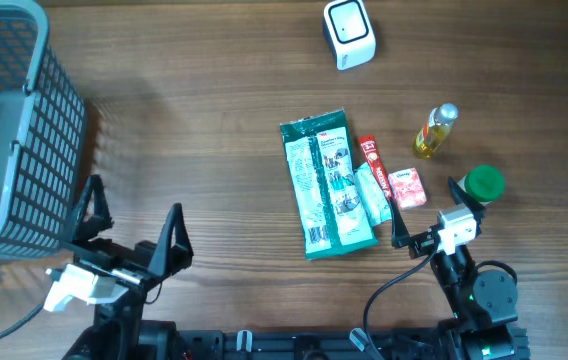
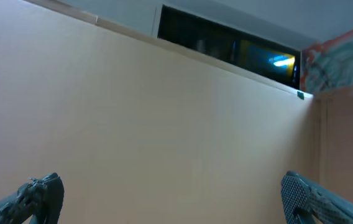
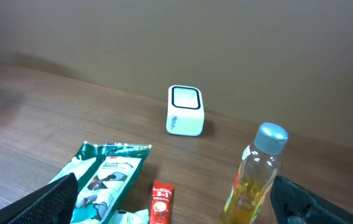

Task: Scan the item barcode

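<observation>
Dark wooden table against plain beige wall.

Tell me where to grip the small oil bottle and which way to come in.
I'd grip the oil bottle across its round body, below the silver cap. It stands upright, so come in level from the near side with the open right gripper, one finger each side. The pink box and green round item lie in between; pass over them.

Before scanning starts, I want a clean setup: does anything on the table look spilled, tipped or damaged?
Nothing stands out. The bottle of yellow liquid stands upright, capped, no spill. The green packet, red sachet and pink box lie flat, close together. The white scanner sits apart behind them.
</observation>
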### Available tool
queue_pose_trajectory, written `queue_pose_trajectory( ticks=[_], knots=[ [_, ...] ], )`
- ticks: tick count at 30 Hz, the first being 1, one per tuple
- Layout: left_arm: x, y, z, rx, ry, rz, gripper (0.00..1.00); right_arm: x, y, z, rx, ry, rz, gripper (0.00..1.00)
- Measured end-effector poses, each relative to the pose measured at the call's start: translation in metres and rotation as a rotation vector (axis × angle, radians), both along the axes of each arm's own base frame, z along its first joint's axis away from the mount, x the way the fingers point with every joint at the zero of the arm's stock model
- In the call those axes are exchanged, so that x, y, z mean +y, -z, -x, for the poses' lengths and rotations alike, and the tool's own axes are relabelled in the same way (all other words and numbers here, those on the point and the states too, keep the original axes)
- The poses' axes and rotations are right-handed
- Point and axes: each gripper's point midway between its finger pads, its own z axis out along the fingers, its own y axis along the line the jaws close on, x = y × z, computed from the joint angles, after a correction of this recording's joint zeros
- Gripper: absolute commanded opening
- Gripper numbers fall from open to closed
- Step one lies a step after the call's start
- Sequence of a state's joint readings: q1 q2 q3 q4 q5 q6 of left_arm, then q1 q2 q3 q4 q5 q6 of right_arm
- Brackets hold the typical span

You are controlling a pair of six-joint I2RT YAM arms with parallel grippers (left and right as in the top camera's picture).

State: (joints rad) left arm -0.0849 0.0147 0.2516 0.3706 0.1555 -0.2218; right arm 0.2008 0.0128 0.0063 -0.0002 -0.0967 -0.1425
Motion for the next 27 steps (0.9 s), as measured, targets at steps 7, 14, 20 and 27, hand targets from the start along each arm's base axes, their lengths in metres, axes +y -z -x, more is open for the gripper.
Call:
queue_pose_trajectory(
  ticks=[7,14,20,27],
  knots=[
    [-0.005,0.096,-0.044,0.216,0.007,-0.022,1.00,0.000,0.000,0.000,0.000,0.000,0.000,1.00],
    [-0.002,0.210,-0.065,0.658,-0.013,-0.051,1.00,0.000,0.000,0.000,0.000,0.000,0.000,1.00],
    [0.001,0.212,-0.066,0.641,-0.060,-0.158,1.00,0.000,0.000,0.000,0.000,0.000,0.000,1.00],
    [0.002,0.212,-0.066,0.623,-0.087,-0.231,1.00,0.000,0.000,0.000,0.000,0.000,0.000,1.00]
  ],
)
